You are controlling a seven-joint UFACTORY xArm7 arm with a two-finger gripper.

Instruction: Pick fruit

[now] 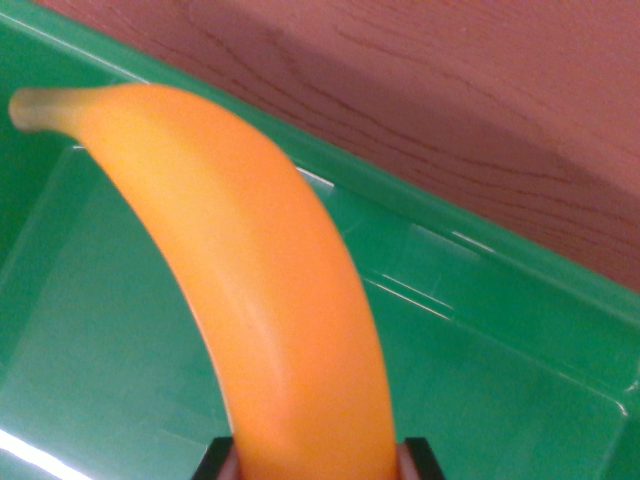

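Looking down from the wrist view, we've got the banana (pixel 270 290) filling most of the middle, and it's pinched in our hand (pixel 318 462) right at the bottom edge. Only the two dark fingertips (pixel 214 462) show, one on each side of the fruit's lower end, both pressed against its skin, so the hand is clamped on the banana rather than spread. The banana is a smooth orange-yellow and curves up from the fingers toward the wrist view's left, ending in a dull greenish stem tip near the top left corner. A soft highlight runs along its length. Behind and below it sits a green bin (pixel 500 400), and the fruit hangs over the bin's inside; we can't tell if any part of it touches the bin floor, though it looks held clear of it. The bin's far rim runs diagonally from the upper left down to the wrist view's right, and there are pale glare streaks on its wall and floor, plus a bright one at the bottom left corner. Beyond the rim is the reddish-brown wood-grain surface (pixel 450 90), taking up the top right of the view. Everything's a bit soft and blurry up close.
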